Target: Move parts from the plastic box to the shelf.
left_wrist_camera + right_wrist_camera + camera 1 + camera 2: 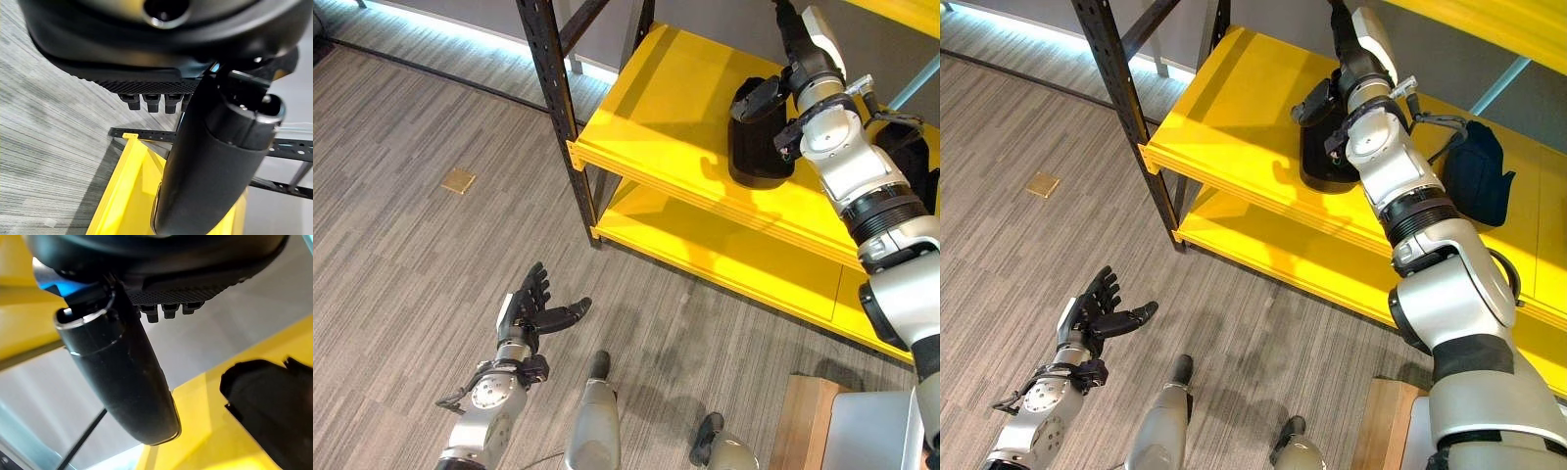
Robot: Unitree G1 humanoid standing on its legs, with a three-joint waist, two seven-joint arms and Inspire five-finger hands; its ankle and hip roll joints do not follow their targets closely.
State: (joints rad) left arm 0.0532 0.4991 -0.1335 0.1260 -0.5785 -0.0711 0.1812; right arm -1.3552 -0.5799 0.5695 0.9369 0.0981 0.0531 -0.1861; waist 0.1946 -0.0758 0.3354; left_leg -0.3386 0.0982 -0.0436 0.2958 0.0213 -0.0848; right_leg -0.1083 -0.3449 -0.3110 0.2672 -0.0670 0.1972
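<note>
While the left hand [530, 305] hangs low at the lower left of the frame above the grey carpet [401, 245], its fingers are spread straight and its thumb sticks out to the side, with nothing in its grasp. Up and to its left, a small tan square [458, 180] lies flat on the carpet, well apart from everything else. Moving right, a black steel upright [553, 93] carries the yellow shelf [656, 108], whose upper board runs diagonally towards the right edge, with a lower yellow board [734, 259] beneath it. On the upper board, right of centre, a black part [756, 137] lies flat. The right hand [1356, 44] reaches in from the lower right and sits above and just behind this part at the top of the frame; its wrist view shows the thumb extended and the fingers uncurled, the black part near but not gripped. Further right on the same board lies a second dark part [1477, 171]. At the bottom right, a pale wooden block [808, 421] stands on the carpet.
</note>
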